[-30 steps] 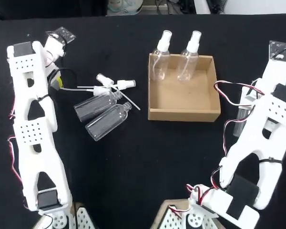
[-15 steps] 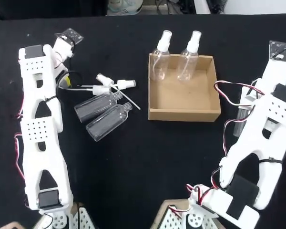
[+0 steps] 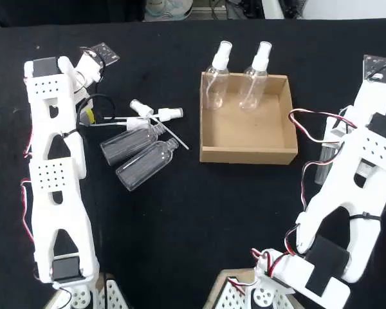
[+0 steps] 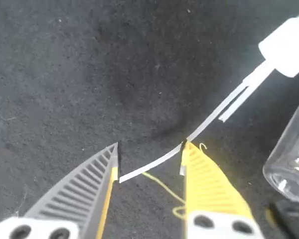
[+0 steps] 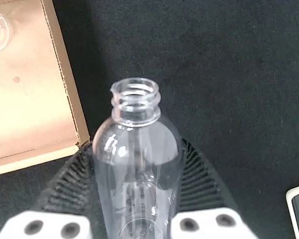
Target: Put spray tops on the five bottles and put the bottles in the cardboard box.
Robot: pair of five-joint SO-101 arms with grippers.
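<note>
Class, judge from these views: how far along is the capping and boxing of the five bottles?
Done: two capped bottles stand in the cardboard box. In hand: the right gripper holds an open bottle; the left gripper is open around the tube of a spray top. Left: two topless bottles lie beside loose spray tops; three bottles need capping and boxing.

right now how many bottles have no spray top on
3: two bare bottles lie on the table left of the cardboard box; a third bottle is in the right end effector.
</note>
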